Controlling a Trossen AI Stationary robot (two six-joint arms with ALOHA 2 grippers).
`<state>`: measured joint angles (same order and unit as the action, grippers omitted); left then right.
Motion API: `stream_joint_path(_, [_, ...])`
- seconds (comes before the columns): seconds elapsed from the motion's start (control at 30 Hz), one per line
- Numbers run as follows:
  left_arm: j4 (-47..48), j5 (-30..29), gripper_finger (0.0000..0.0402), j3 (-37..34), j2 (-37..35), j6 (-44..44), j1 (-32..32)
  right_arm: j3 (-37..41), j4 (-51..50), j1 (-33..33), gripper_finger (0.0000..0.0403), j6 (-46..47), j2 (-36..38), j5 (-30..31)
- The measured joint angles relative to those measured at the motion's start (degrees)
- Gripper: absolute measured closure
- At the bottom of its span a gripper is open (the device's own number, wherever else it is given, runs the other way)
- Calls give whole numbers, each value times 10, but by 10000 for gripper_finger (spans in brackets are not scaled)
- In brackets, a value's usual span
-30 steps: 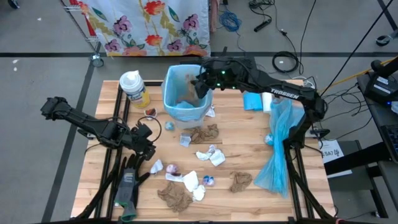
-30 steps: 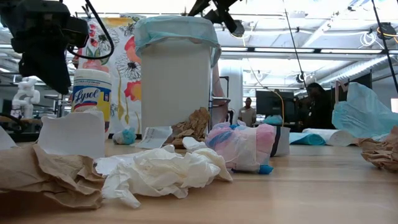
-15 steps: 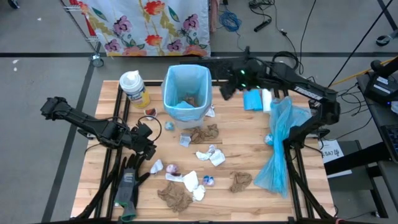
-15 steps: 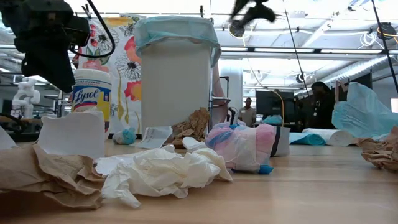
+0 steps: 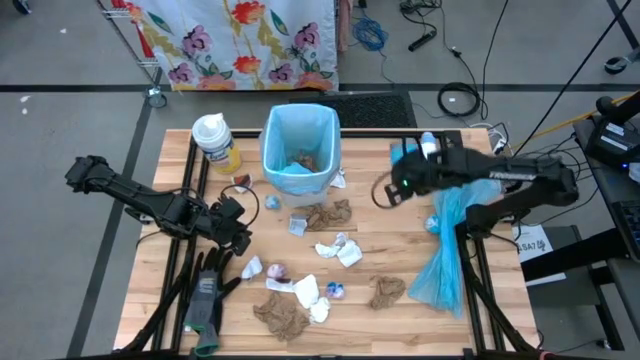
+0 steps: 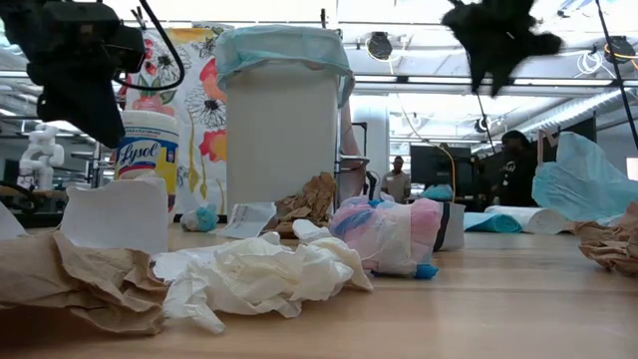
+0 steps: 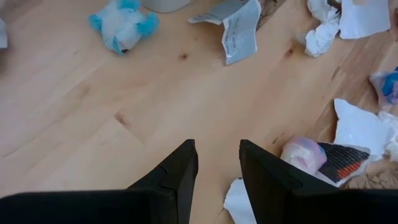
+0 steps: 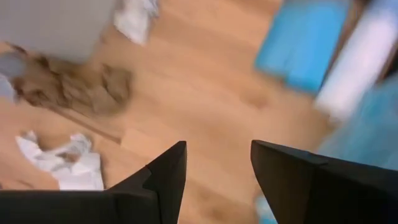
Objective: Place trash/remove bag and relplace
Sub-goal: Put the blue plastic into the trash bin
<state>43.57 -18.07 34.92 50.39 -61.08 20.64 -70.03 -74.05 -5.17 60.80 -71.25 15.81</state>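
From above, the right gripper (image 5: 383, 192) hangs over bare wood to the right of the bin (image 5: 299, 150), its arm stretched in flat from the right edge; its fingers hold nothing. The trash (image 5: 330, 215) lies scattered just to its left and toward the front of the table (image 5: 390, 250), with a few scraps already inside the bin. The left gripper (image 5: 238, 240) waits low at the left side, arm angled in, near a wad.

At table height, the right gripper (image 6: 495, 45) hovers high, dark against the ceiling, well above the trash (image 6: 249, 274) heaped in front.

The left wrist shows its fingers (image 7: 177, 177) parted narrowly, empty, above wood, with scraps (image 7: 239, 28) ahead.

The right wrist shows fingers (image 8: 168, 174) partly open, empty, with brown paper (image 8: 74, 87) ahead and apart.
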Motion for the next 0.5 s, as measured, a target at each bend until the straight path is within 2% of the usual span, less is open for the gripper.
stream_joint_path(0.13, [-2,-2,276,0,0,0,0,136,82,17,232,91,48,-64])
stream_joint_path(0.27, [-4,-2,276,0,0,0,0,230,113,32,232,187,72,-99])
stream_joint_path(0.5, [-12,-2,276,0,0,0,0,279,110,49,232,256,73,-102])
